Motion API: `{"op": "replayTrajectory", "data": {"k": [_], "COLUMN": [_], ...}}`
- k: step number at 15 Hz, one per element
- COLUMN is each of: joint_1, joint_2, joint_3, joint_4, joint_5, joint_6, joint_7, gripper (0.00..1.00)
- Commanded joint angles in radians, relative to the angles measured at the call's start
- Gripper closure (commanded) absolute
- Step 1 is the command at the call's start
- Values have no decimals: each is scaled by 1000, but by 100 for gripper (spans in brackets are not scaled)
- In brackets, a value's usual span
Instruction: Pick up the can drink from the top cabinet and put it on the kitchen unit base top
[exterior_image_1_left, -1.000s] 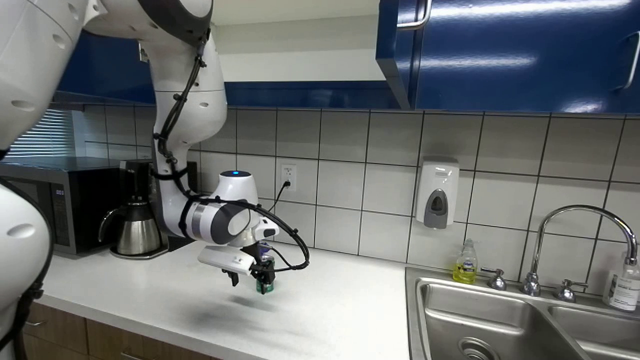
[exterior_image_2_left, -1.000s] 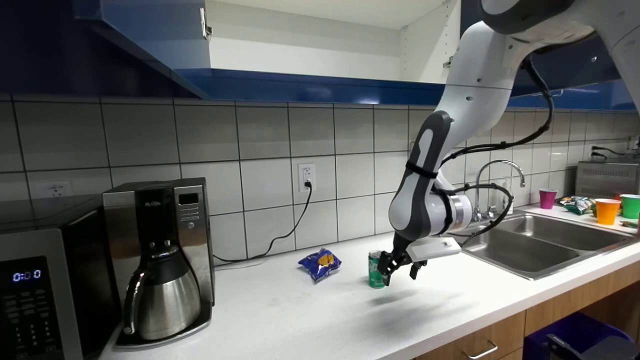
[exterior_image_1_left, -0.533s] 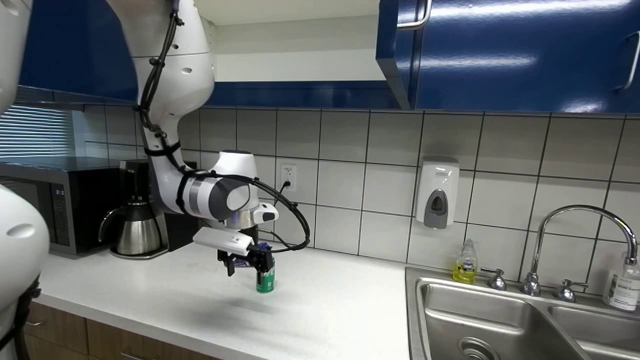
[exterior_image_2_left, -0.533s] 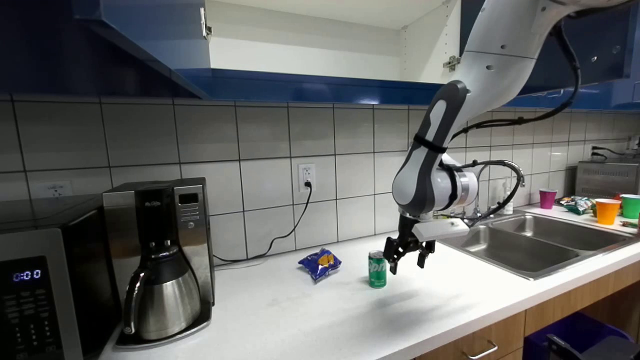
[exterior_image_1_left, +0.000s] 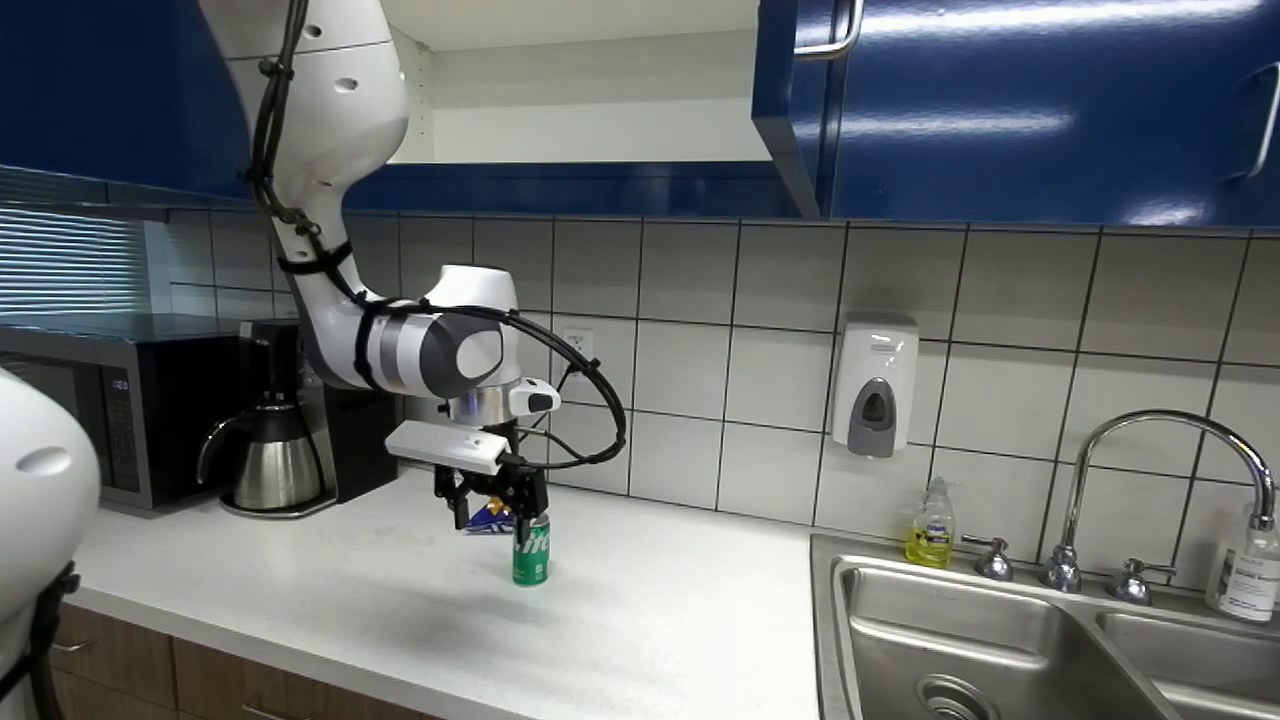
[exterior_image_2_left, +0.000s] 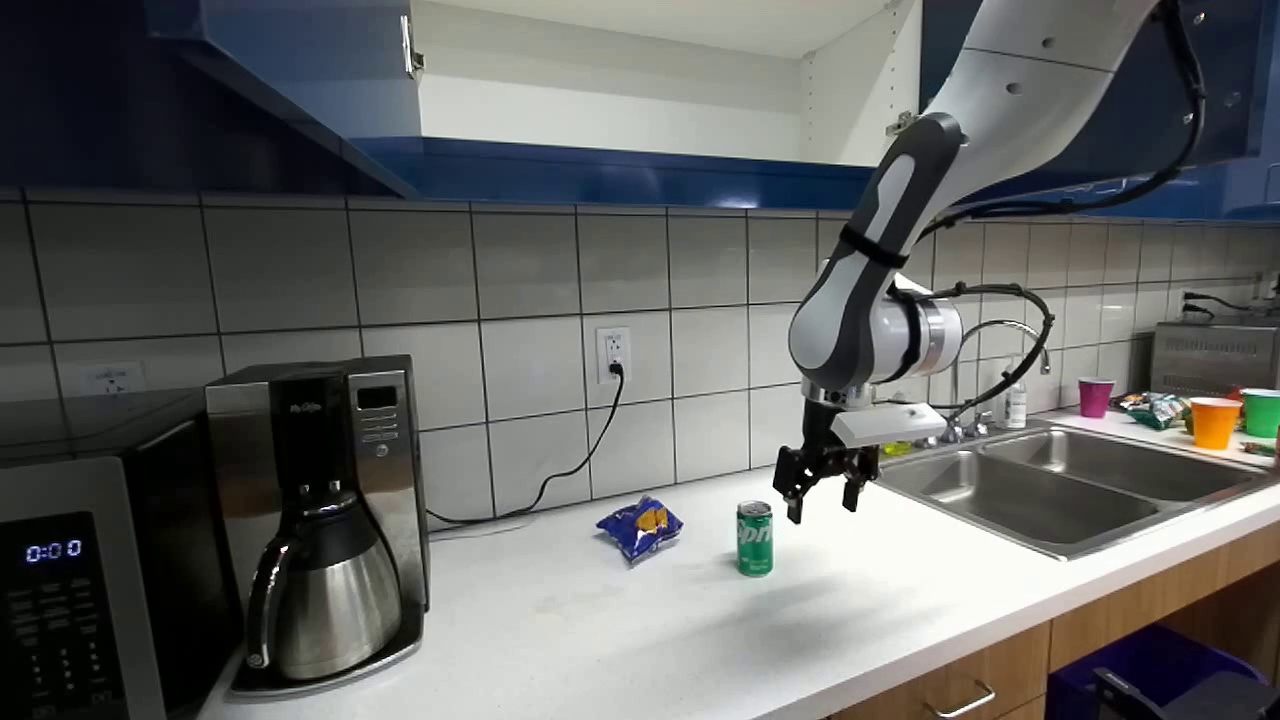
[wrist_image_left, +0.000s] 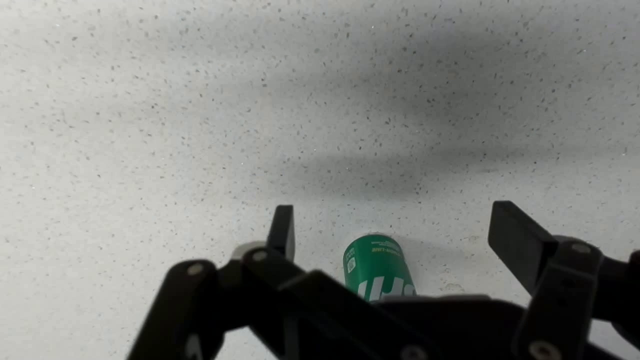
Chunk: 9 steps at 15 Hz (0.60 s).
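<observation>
The black two-fingered tool (exterior_image_2_left: 823, 508) hangs with its fingers (wrist_image_left: 520, 245) spread, holding nothing. The small green cylindrical drink can (exterior_image_2_left: 755, 543) stands upright below it, off to one side, on the long speckled white worktop (exterior_image_2_left: 560, 630). The placing looks done, so a clean retreat seems called for: lift straight up, fingers wide, and swing sideways only once well above the can, lest it be knocked. In an exterior view a finger (exterior_image_1_left: 523, 528) crosses the can's top and could pass for contact; in an exterior view where that top shows bare, so does a gap. The wrist view hides the top but shows the fingers set wider than the can.
</observation>
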Motion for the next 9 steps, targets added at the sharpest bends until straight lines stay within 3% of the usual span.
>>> {"op": "replayTrajectory", "data": {"k": [1, 9], "joint_1": [12, 13], "joint_2": [-7, -13], "joint_3": [-12, -15], "joint_4": [1, 1], "joint_5": [-6, -14], "joint_6": [-12, -22], "joint_7": [0, 0], "gripper": [0, 0]}}
